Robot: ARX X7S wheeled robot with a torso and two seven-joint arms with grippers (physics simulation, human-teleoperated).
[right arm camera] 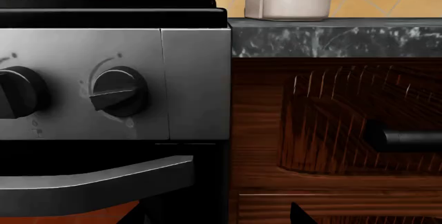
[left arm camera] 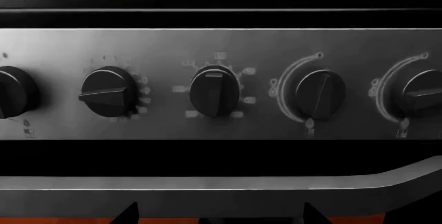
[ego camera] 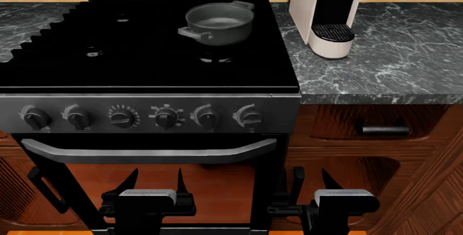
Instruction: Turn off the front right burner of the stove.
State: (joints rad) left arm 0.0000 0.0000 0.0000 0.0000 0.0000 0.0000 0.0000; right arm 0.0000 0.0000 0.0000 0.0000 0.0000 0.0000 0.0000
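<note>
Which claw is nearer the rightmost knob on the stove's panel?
Right. The right claw sits below and slightly right of the rightmost knob; the left claw is lower left, under the middle knobs. Both hang open, touching nothing.

Stove (ego camera: 145, 56) panel brushed metal; countertop (ego camera: 391, 67) marbled stone; cabinet (ego camera: 347, 153) wood.

Black cooktop of the stove (ego camera: 145, 61), flanked by dark marbled countertop (ego camera: 405, 61) on both sides. On the cooktop: grey pot (ego camera: 219, 23) with two handles, toward the back right; front right burner (ego camera: 214, 57) just in front of it. On the right countertop: white coffee machine (ego camera: 329, 12), near the stove's edge.
</note>
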